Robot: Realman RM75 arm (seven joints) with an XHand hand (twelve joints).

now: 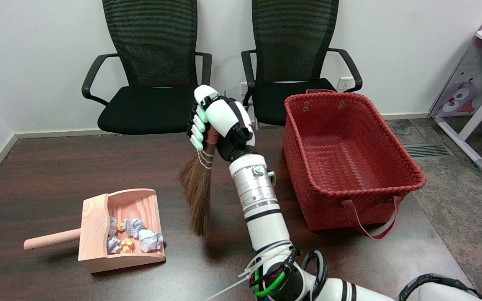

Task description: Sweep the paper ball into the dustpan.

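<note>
the right arm (262,209) comes in from the lower right corner and rises up the middle of the view, its white forearm nearly upright with silver and black rings below the wrist. loose white ties and green cable loop around it near the bottom edge. the wrist bends toward the left. the right hand (218,123) sits at the top of the arm, its white back facing the camera, its fingers (198,131) curled round the handle of a small broom (197,188) that hangs down from the grip.
</note>
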